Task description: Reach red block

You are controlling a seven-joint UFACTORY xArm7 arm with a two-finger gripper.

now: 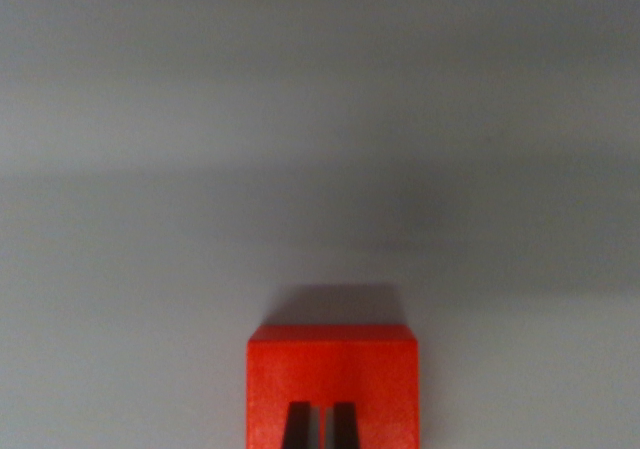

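Red block: a bright red, matte, square-edged plastic-looking block is sitting at the 6 o'clock edge of the wrist view, its top face and front face both showing, its lower part running out of the frame.
Counter: a plain pale grey counter is filling everything else, with soft shadow bands crossing it from 9 o'clock to 3 o'clock.
Hand: two dark fingertips of the hand are showing at 6 o'clock, overlapping the block's red face, standing close together with a thin red sliver between them.
Hand state: it is set to fully open, but I cannot tell whether it is touching the block; only the tips are visible and the picture is soft.
Task progress: judging from the overlap, the reach is looking nearly or fully done, though contact is not confirmed.
Risk, push: if the hand is advancing further with the tips this close together, it may be shoving the block along the counter instead of meeting it cleanly.
Risk, strike: descending onto the top face could be jamming the tips against the block.
Hidden: the block's lower portion, the rest of the hand and the arm are cut off at 6 o'clock.
Hard to make out: height of the tips above the block, and the counter's far edge.
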